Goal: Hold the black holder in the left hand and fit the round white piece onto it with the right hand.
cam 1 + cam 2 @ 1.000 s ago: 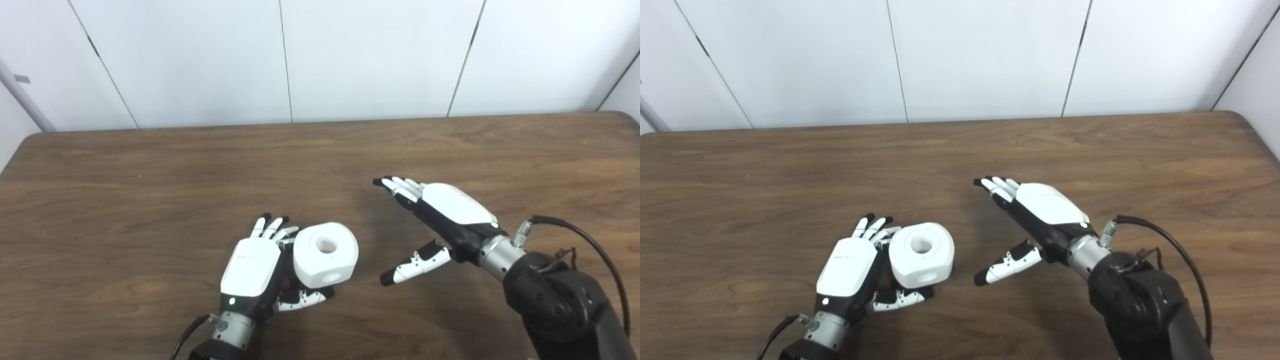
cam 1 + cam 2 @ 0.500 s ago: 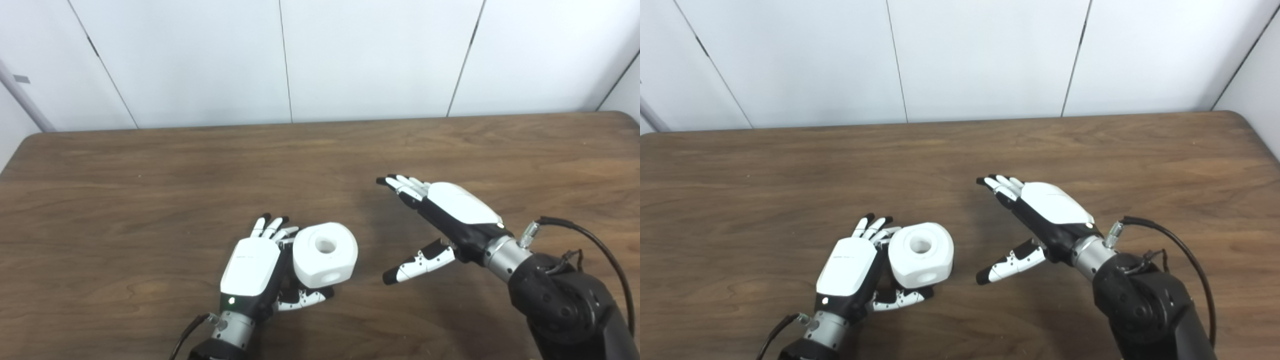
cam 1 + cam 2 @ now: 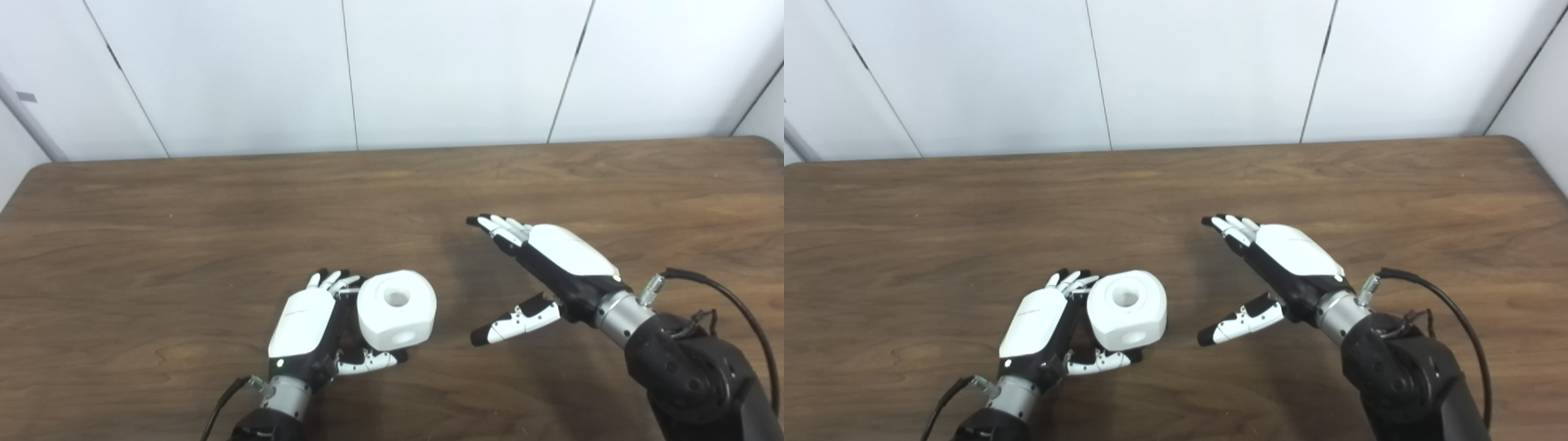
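Observation:
A round white piece (image 3: 397, 309) with a hole in its top and another in its side rests on the table. My left hand (image 3: 306, 324) lies against its left side. The fingers (image 3: 334, 280) curve behind it and the thumb (image 3: 367, 362) lies along the front of its base, without a firm grip. I cannot make out a black holder; anything under the piece is hidden. My right hand (image 3: 551, 263) is open and empty, palm down above the table to the right of the piece, its thumb (image 3: 514, 318) pointing at it. The piece also shows in the right eye view (image 3: 1127, 309).
The brown wooden table (image 3: 184, 214) runs to a white panelled wall at the back. A black cable (image 3: 729, 294) loops off my right wrist. The table's rounded right corner (image 3: 1519, 144) is in view.
My left hand has rolled and its fingers have curled closer behind the white piece. My right hand has drifted slightly to the right, still open.

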